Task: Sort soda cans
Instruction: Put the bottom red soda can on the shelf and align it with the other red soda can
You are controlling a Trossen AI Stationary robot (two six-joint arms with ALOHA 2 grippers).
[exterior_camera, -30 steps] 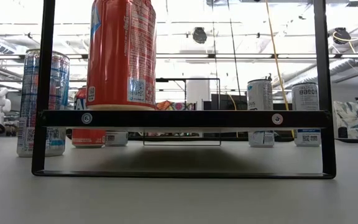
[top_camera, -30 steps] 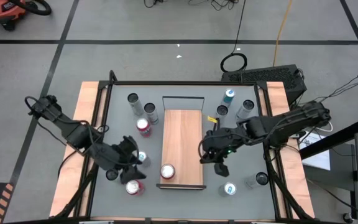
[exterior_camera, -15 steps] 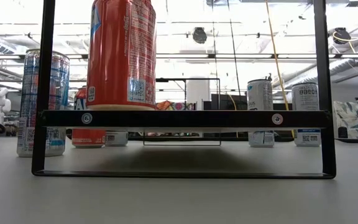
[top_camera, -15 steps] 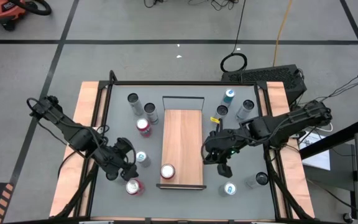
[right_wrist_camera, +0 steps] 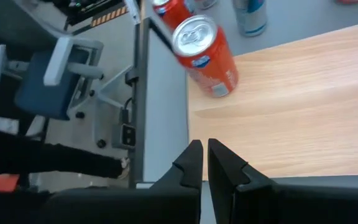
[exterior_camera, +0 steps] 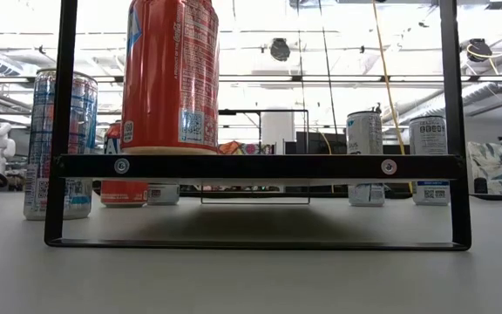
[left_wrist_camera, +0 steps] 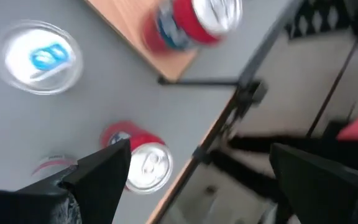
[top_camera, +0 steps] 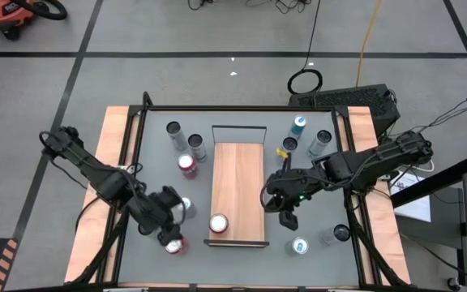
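Even, bright overhead light fills the high view; the arms and cans cast only short, soft shadows on the grey bench (top_camera: 152,162). In the low view the ceiling lights (exterior_camera: 338,17) behind the bench blow out to white, so the near red can (exterior_camera: 171,74) stands partly backlit, and a soft shadow lies under the raised shelf (exterior_camera: 260,166). The left wrist view is smeared with motion blur. The right wrist view is sharp, with its own fingers (right_wrist_camera: 188,165) dark.

We see one can (top_camera: 218,223) on the board's (top_camera: 237,174) near end; other cans stand left and right of it on the desk (top_camera: 314,195).
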